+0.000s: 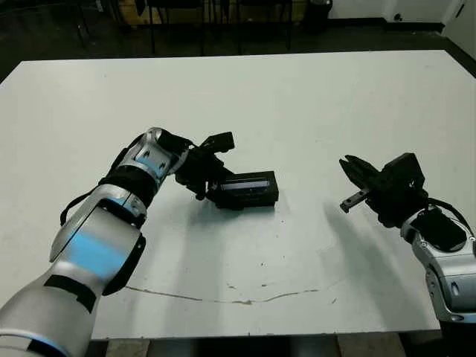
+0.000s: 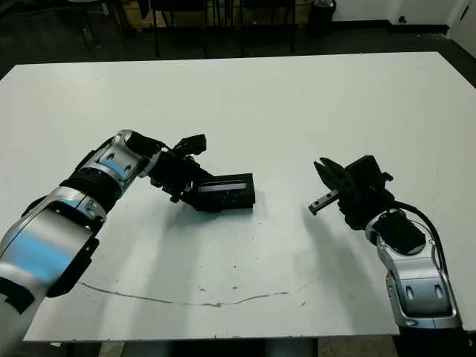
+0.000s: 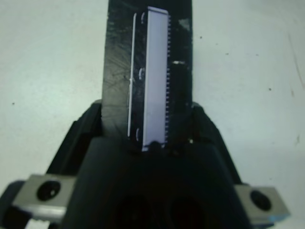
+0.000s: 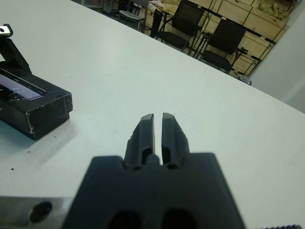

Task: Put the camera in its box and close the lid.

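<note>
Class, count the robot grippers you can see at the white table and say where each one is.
2. The left gripper is at the closed box, near the table's middle. The right gripper is off to the box's right, holding nothing.

head stereo: high, forward-down, whole table point(image 1: 312, 89) | left wrist: close above lid point(image 3: 155, 76) | right wrist: low, lid shared

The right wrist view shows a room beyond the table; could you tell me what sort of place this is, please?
Probably an office or lab workroom: black office chairs stand behind the white table, with light wooden cabinets along the far wall.
</note>
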Available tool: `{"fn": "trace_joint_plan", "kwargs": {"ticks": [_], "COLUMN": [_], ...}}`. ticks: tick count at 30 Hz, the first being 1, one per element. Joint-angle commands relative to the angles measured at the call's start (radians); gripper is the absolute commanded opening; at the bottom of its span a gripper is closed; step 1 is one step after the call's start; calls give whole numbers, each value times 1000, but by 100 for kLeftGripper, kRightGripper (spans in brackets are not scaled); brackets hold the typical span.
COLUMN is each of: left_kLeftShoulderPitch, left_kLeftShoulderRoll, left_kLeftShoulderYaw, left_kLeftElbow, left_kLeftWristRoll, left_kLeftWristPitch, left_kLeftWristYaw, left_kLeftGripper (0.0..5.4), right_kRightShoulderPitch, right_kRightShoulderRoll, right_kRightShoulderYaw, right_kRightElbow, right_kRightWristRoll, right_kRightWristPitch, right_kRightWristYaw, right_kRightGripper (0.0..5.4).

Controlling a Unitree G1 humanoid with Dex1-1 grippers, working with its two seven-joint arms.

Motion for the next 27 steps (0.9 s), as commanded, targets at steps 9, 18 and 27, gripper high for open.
{"fn": "trace_joint_plan", "kwargs": {"ticks": [9, 18, 27], "left_kLeftShoulderPitch": [109, 189, 231], "left_kLeftShoulderRoll": [-23, -27, -5], "left_kLeftShoulderYaw": [-91, -141, -160], "left_kLeftElbow": [-6, -182, -199], "left_kLeftWristRoll": [117, 131, 184], "left_kLeftWristPitch": [-17, 26, -16], "left_kLeftWristYaw": [18, 52, 242], "left_kLeftGripper": [277, 277, 277], "right_kRightShoulderPitch": [16, 10, 12], "right_kRightShoulderRoll": [-11, -9, -11], "right_kRightShoulderYaw": [13, 17, 24], "right_kRightElbow": [-8, -5, -1], "right_kRightWristRoll": [-7, -4, 9], "right_kRightWristPitch": [17, 32, 27], "right_kRightWristYaw": [-3, -5, 14], "right_kRightGripper": [0, 0, 0]}}
